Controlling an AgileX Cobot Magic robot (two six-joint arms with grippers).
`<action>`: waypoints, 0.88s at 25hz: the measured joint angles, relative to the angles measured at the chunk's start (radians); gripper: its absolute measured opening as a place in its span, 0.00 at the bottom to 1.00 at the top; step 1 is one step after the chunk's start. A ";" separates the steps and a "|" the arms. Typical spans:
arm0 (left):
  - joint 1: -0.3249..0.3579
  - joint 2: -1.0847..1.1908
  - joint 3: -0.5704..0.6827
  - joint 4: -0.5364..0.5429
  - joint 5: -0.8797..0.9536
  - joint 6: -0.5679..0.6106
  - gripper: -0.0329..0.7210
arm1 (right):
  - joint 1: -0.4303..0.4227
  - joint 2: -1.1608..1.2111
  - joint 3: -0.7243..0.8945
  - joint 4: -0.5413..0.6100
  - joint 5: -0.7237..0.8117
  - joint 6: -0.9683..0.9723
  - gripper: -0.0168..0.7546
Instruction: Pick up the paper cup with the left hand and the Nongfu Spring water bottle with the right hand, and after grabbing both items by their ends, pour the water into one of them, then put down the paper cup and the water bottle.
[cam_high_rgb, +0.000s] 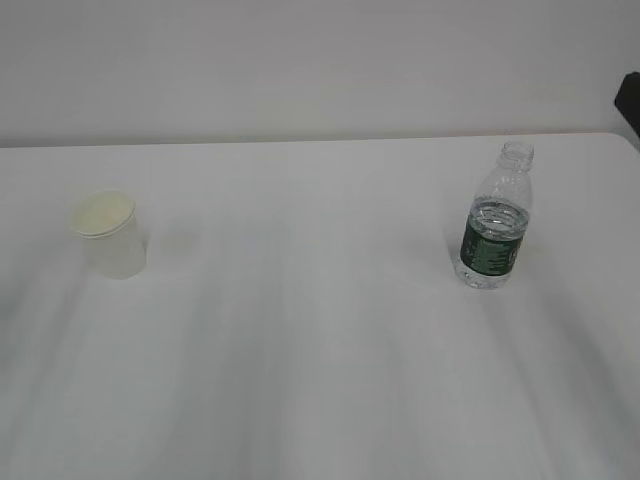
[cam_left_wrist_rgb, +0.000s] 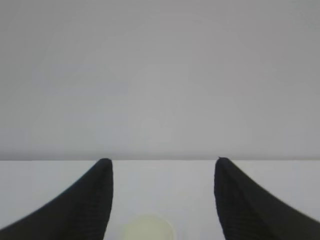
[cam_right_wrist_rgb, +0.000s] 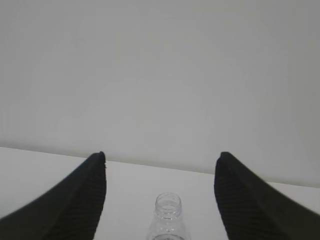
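In the exterior view, a small white tapered paper cup (cam_high_rgb: 108, 235) with a cream inside stands upright on the left of the white desk (cam_high_rgb: 300, 330). A small clear ribbed plastic bottle with a dark green label band and no cap (cam_high_rgb: 496, 218) stands upright on the right, well apart from the cup. Clear water (cam_high_rgb: 494, 215) reaches roughly the top of the label. Neither arm shows over the desk here; only a dark shape sits at the far right edge, too little to identify.

In the left wrist view, the left tool (cam_left_wrist_rgb: 162, 200) is released, its two black fingers spread wide with nothing between them. The cup's rim (cam_left_wrist_rgb: 148, 227) shows low in the frame, roughly centred under the gap.

In the right wrist view, the right tool (cam_right_wrist_rgb: 162, 200) is likewise released and empty, and the bottle's open neck (cam_right_wrist_rgb: 168, 212) sits centred below the gap.

Judging from this, the task is at its first step: both pickups are not yet done. The next move calls for each tool to descend to its object and clamp gently enough not to crush the cup or squeeze water out of the uncapped bottle.
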 joint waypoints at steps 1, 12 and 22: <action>-0.021 0.020 0.017 0.002 -0.028 0.000 0.65 | 0.000 0.000 0.009 0.000 -0.013 0.002 0.69; -0.068 0.303 0.100 0.041 -0.393 -0.002 0.65 | 0.000 0.068 0.073 0.000 -0.157 0.039 0.69; -0.068 0.564 0.100 0.068 -0.514 -0.003 0.65 | 0.000 0.322 0.081 -0.009 -0.377 0.065 0.69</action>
